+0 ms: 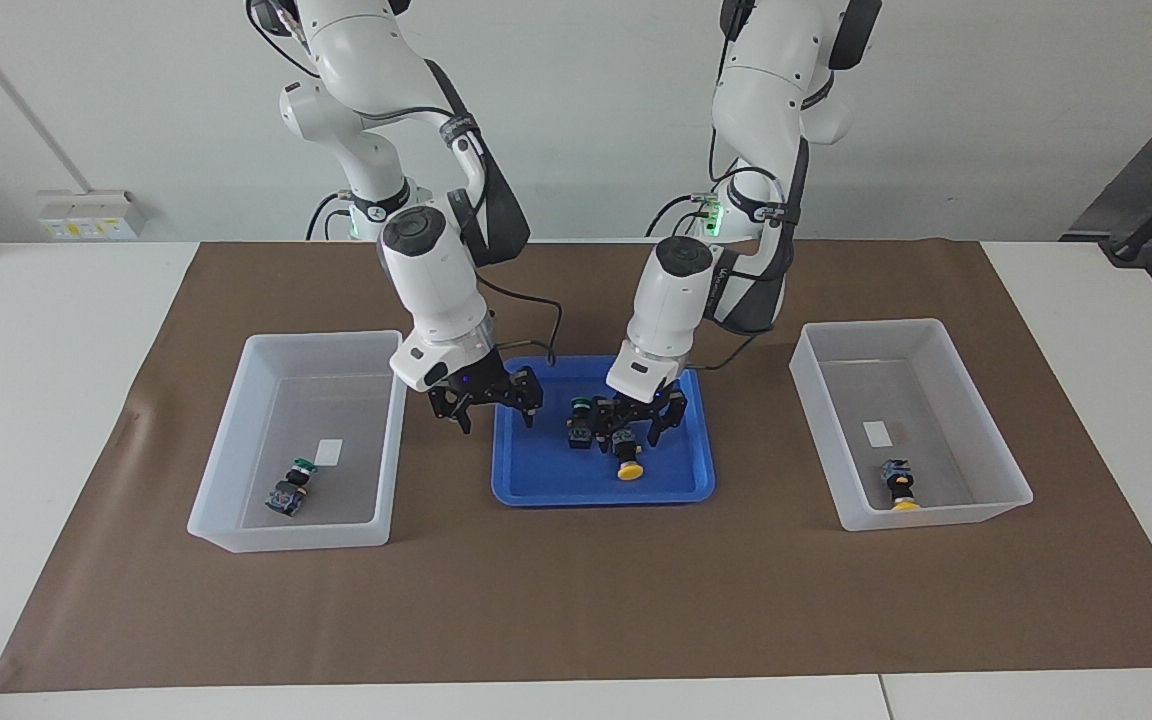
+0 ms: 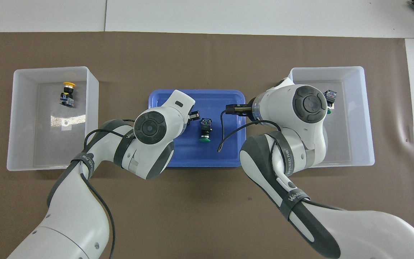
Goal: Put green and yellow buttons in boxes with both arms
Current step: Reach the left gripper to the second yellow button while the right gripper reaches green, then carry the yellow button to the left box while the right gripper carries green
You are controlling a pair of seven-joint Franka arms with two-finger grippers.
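One camera faces the robots from high; another looks steeply down over them.

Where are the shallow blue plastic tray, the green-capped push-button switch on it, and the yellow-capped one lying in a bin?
Shallow blue plastic tray (image 1: 681, 492), facing view, bare floor near its rim.
Green-capped push-button switch (image 2: 205, 130), overhead view, its black body.
Yellow-capped push-button switch (image 1: 902, 490), facing view, its body above the cap.
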